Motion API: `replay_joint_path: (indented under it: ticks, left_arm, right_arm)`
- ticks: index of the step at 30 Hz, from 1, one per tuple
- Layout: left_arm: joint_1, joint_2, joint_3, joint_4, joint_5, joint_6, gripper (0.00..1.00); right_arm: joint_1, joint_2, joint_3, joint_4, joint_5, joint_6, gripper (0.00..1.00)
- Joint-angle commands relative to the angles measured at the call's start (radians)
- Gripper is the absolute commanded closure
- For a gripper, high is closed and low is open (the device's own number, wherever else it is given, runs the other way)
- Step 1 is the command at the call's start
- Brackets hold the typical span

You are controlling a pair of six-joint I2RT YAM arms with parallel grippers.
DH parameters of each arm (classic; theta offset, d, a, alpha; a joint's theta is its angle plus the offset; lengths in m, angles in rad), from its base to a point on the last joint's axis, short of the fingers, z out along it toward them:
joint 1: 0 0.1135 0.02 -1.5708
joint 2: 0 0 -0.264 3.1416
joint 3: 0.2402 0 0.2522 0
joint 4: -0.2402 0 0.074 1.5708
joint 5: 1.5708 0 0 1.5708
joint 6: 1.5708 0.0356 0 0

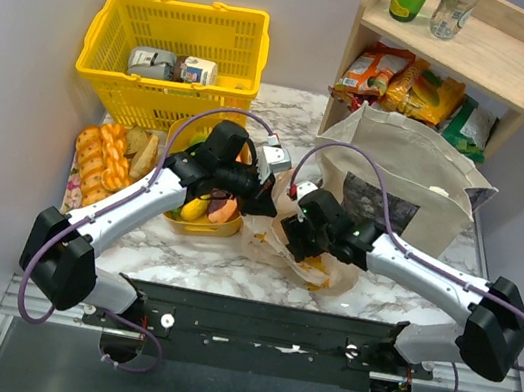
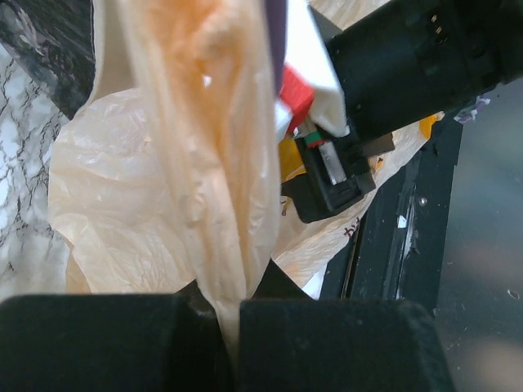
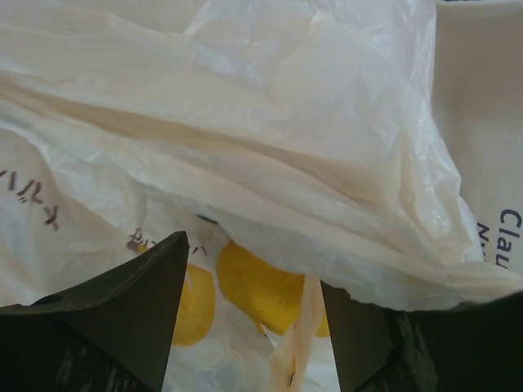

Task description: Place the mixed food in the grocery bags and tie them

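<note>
The peach plastic bag (image 1: 316, 264) with yellow fruit prints lies crumpled on the marble table in front of the beige canvas tote (image 1: 403, 175). My left gripper (image 1: 264, 196) is shut on a twisted strand of the peach bag (image 2: 216, 163) and holds it taut; the jaws (image 2: 229, 331) pinch the strand. My right gripper (image 1: 296, 231) sits against the bag's middle with jaws open (image 3: 253, 327); bag film (image 3: 245, 163) and a thin strip lie between the fingers. Some fruit and vegetables (image 1: 209, 209) lie in a yellow tray under the left arm.
A yellow shopping basket (image 1: 117, 39) with small packages stands at the back left. Braided bread loaves (image 1: 100, 163) lie at the left. A wooden shelf (image 1: 512, 73) with snack packets and bottles stands at the back right, behind the tote.
</note>
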Motion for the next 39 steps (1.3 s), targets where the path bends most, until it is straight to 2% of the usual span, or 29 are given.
replay_joint_path:
  ticks: [1,5,10,17,20,23,27,30,33,34,36,37,39]
  left_arm:
    - [-0.006,0.010,-0.003,-0.024,-0.015,0.021,1.00]
    - [-0.008,0.011,-0.002,-0.023,-0.016,0.018,1.00]
    - [-0.011,0.011,-0.005,-0.004,-0.073,-0.017,1.00]
    - [-0.020,0.004,-0.017,0.042,-0.081,-0.056,1.00]
    - [-0.021,0.005,-0.016,0.044,-0.082,-0.060,1.00]
    - [-0.023,0.001,-0.014,0.042,-0.079,-0.062,1.00]
    - [-0.027,-0.004,-0.016,0.044,-0.085,-0.063,1.00]
    - [-0.029,-0.010,-0.016,0.046,-0.090,-0.063,1.00]
    - [-0.029,-0.012,-0.016,0.044,-0.116,-0.066,1.00]
    - [-0.029,-0.012,-0.016,0.042,-0.134,-0.071,1.00]
    - [-0.029,-0.009,-0.012,0.042,-0.154,-0.074,1.00]
    - [-0.029,-0.007,-0.012,0.041,-0.169,-0.080,1.00]
    - [-0.029,-0.010,-0.012,0.042,-0.228,-0.089,1.00]
  right_arm:
    - [0.032,0.059,0.001,-0.041,0.135,0.039,0.27]
    - [0.052,0.038,0.027,-0.115,0.226,0.058,0.27]
    - [0.072,-0.025,0.122,-0.183,0.192,0.009,0.20]
    - [0.072,0.001,0.236,-0.489,0.274,0.102,0.18]
    - [0.072,-0.014,0.236,-0.551,0.257,0.124,0.17]
    - [0.074,-0.052,0.218,-0.545,0.188,0.081,0.18]
    - [0.074,-0.051,0.214,-0.580,0.200,0.069,0.18]
    - [0.074,-0.028,0.240,-0.611,0.220,0.075,0.21]
    - [0.075,-0.013,0.264,-0.641,0.280,0.101,0.43]
    - [0.074,-0.013,0.268,-0.648,0.295,0.113,0.59]
    - [0.074,-0.016,0.282,-0.666,0.347,0.130,0.80]
    - [0.074,-0.022,0.288,-0.664,0.361,0.134,0.97]
    - [0.072,-0.052,0.306,-0.622,0.370,0.131,0.99]
